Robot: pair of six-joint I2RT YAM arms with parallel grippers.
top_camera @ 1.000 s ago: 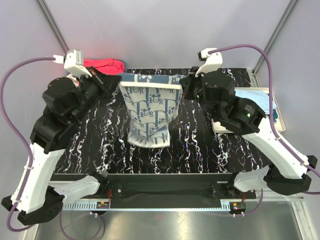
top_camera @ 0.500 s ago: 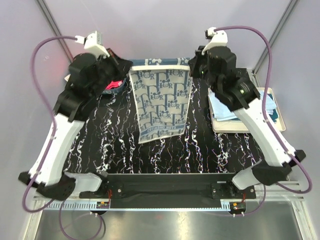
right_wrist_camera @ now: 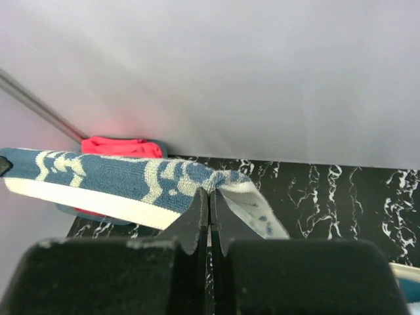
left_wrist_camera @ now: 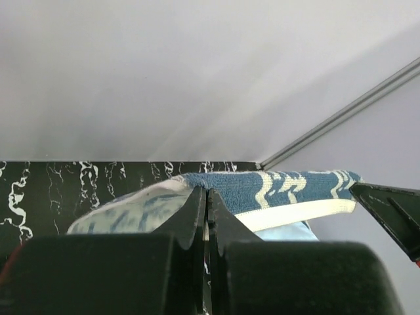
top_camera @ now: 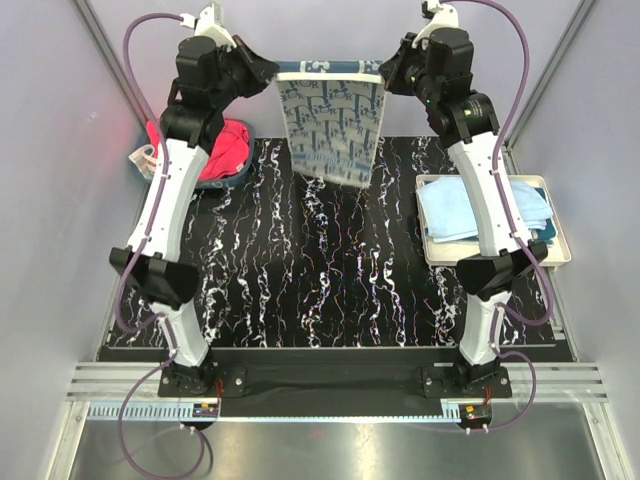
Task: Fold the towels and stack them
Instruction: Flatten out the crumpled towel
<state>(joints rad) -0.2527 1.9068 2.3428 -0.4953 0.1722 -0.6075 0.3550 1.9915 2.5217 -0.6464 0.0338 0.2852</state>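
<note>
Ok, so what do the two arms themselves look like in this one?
The left arm and right arm match: long white link shells between bulky black joint housings. A purple cable loops away from a small white camera block at each wrist. The jaws are plain black and taper to thin tips.

I have one towel strung between my left fingers and right fingers above the table's far side, with the bin holding more towels at far left and the tray carrying folded towels at right.
</note>
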